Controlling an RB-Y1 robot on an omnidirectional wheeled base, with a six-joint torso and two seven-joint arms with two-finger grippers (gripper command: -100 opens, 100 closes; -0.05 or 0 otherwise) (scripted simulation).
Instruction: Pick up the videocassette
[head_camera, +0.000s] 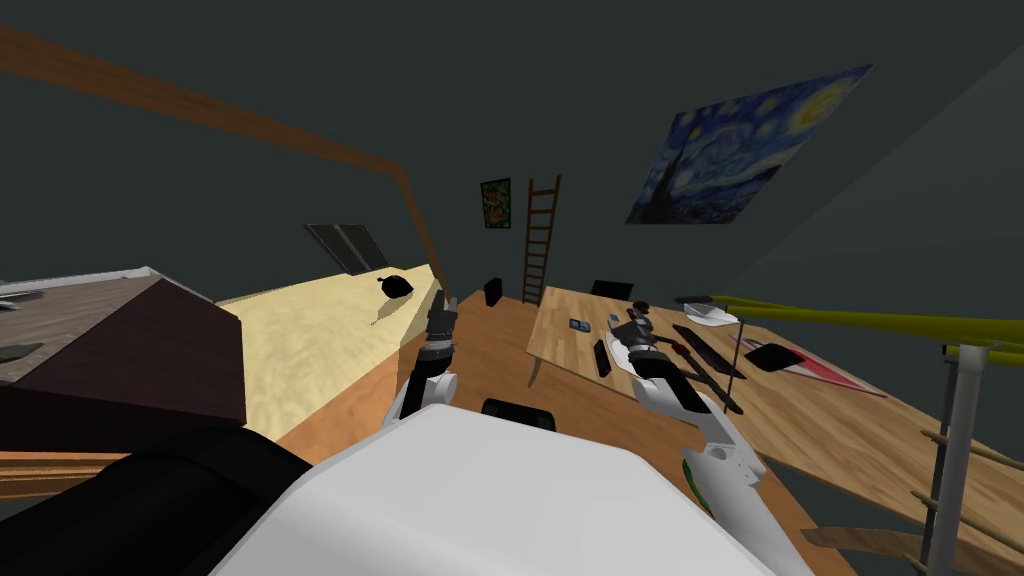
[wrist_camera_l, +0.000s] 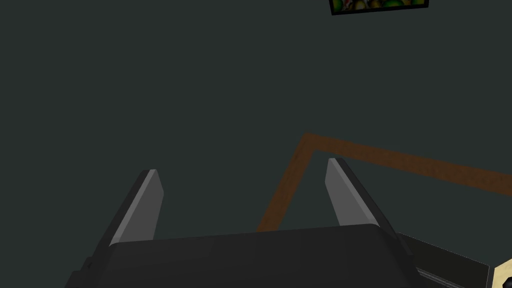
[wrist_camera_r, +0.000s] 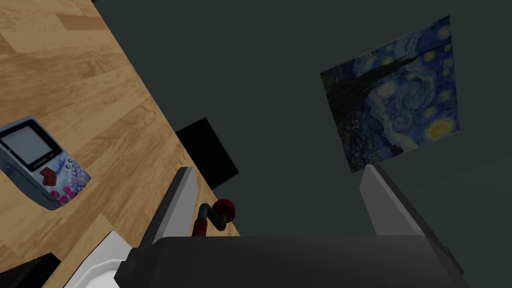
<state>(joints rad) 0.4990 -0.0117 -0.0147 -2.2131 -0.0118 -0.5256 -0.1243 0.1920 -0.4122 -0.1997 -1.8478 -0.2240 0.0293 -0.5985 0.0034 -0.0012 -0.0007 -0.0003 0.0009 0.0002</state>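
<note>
**Right pincer** (head_camera: 632, 325): released. In the wrist view its fingers stand wide apart (wrist_camera_r: 277, 170) with nothing between them. It is above the far part of the desk (head_camera: 840, 420).

**Left pincer** (head_camera: 440, 315): released and empty, forward of the torso and left of the desk.

**Videocassette** (head_camera: 601, 357): taken to be the narrow black block lying flat on the desk, just beside the right pincer. Its detail cannot be made out. Longer black bars (head_camera: 705, 352) lie further right and are hard to tell apart.

**Right wrist view:**
- A handheld game unit (wrist_camera_r: 40, 165) lies on the desk.
- A red-knobbed crank (wrist_camera_r: 216, 214) is partly hidden by one finger.
- A white object (wrist_camera_r: 95, 260) and a black corner (wrist_camera_r: 27, 270) are cut off and cannot be identified.
</note>
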